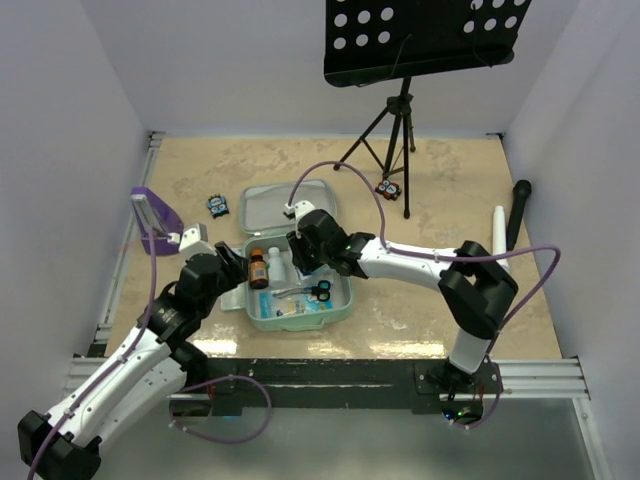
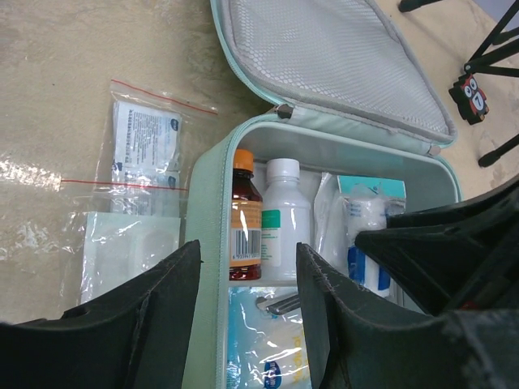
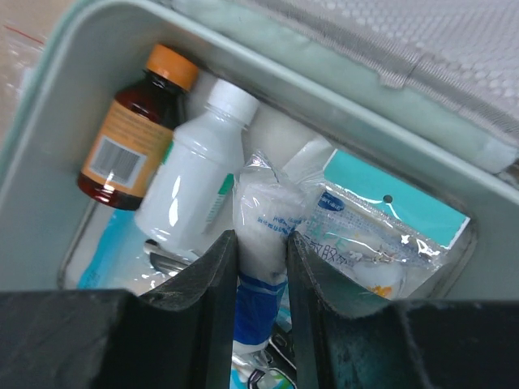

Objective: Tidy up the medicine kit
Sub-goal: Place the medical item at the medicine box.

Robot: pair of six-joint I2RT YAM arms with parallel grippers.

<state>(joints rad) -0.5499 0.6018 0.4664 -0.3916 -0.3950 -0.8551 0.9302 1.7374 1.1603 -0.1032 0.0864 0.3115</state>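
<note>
The medicine kit (image 2: 209, 235) lies open on the table (image 1: 450, 200), its left wall below the spread left tool (image 2: 248, 243). Inside, the right tool (image 3: 261, 239) pinches a bagged white roll (image 3: 259, 207) near a barcoded brown bottle (image 3: 130, 138), print unreadable.

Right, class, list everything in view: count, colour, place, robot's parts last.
medicine kit: one, mint green, open, centre of table
brown bottle: one, orange cap, kit's left side
white bottle: one, beside the brown bottle
bandage roll: one, white, in the kit
scissors: one pair, black handles, in the kit
clear bags: at least two, left of kit
purple stand: one, left edge
music stand: one, black, at the back
small toys: two, dark, behind the kit
tubes: two, white and black, right edge
left hand: one, black, open above the kit's left wall
right hand: one, black, closed on the bandage roll
</note>
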